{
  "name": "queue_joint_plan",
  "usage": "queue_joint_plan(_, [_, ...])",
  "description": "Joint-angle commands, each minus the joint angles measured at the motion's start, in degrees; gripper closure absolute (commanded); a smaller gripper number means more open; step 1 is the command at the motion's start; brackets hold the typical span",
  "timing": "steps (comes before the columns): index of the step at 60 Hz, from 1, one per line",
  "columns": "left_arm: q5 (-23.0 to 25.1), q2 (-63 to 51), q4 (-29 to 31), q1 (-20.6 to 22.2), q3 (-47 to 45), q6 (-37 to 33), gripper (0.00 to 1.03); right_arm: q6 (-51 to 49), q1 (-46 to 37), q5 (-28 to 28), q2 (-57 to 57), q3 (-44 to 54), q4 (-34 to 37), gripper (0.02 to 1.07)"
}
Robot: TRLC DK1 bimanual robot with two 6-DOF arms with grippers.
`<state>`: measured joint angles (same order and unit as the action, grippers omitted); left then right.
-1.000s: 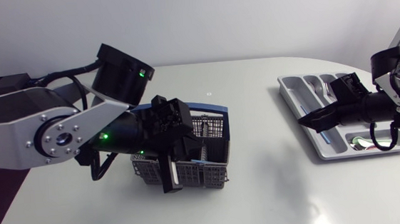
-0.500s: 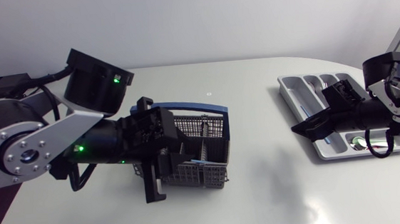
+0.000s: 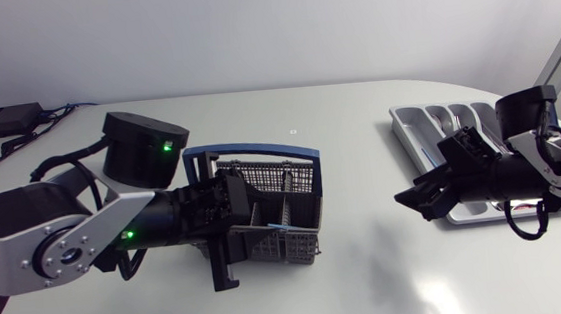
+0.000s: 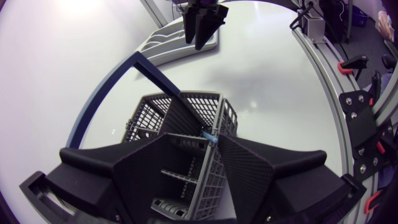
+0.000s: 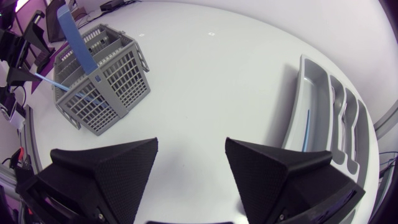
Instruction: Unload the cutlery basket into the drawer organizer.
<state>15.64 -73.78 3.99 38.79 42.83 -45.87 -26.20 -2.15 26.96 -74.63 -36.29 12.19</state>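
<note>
The grey mesh cutlery basket (image 3: 287, 181) with its raised blue handle (image 3: 250, 154) stands left of the table's middle. My left gripper (image 3: 234, 231) is at the basket's near-left corner, fingers open. In the left wrist view the left gripper (image 4: 196, 140) hangs just over the basket (image 4: 186, 112), and a thin light-blue utensil (image 4: 209, 137) ends beside one fingertip, not gripped. The grey drawer organizer (image 3: 414, 126) lies at the right. My right gripper (image 3: 414, 197) hovers open and empty just left of it. The right wrist view shows the basket (image 5: 118, 78) and the organizer (image 5: 323, 106) holding a blue utensil (image 5: 305, 129).
Silver cutlery (image 3: 441, 119) lies in the organizer's far compartments. Bare white tabletop (image 3: 366, 220) stretches between basket and organizer. The table's rounded edge (image 5: 249, 18) runs behind both.
My left gripper has opened and is still over the basket's corner. My right gripper has moved left, off the organizer, toward the middle of the table.
</note>
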Motion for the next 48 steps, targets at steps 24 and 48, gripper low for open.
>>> queue_joint_plan(24, [5.89,-5.76,-5.83,-0.82,-1.08,1.66,0.92,-0.87,0.83,-0.07,0.01,1.75,-0.06,0.29])
queue_joint_plan(48, [9.67,-6.64,5.94,-2.13,8.41,0.16,1.0,-0.7,2.33,-0.15,0.71,2.63,-0.14,0.29])
